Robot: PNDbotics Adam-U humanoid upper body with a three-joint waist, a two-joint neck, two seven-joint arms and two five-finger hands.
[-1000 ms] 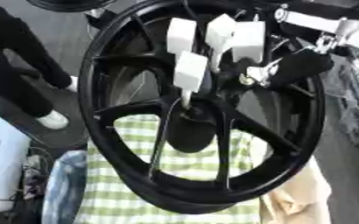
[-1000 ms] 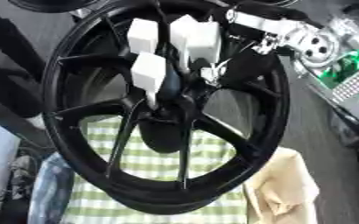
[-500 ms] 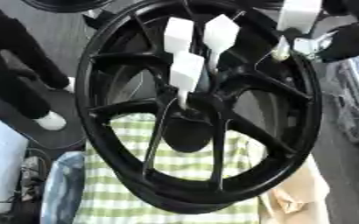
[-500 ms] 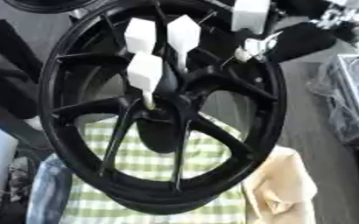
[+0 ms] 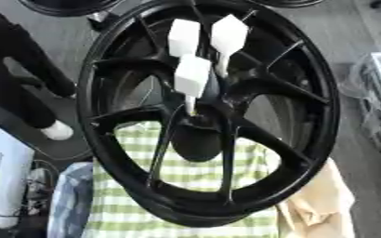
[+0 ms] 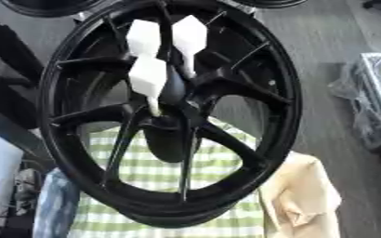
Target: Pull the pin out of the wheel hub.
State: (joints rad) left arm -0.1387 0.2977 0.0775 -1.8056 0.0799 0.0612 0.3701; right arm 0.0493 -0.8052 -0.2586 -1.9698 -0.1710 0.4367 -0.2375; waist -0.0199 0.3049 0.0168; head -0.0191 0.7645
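Pins, white blocky heads, in glossy blk spoked wheel hub.

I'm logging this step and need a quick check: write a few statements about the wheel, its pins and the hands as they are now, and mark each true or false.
1. Three white pins stand in the hub of the black wheel. True.
2. The robot's right hand grips a pin. False: no robot hand shows in either view.
3. A green and white checked cloth shows through the lower spokes. True.
4. The wheel is silver. False: it is black.
5. A beige cloth lies at the wheel's lower right. True.
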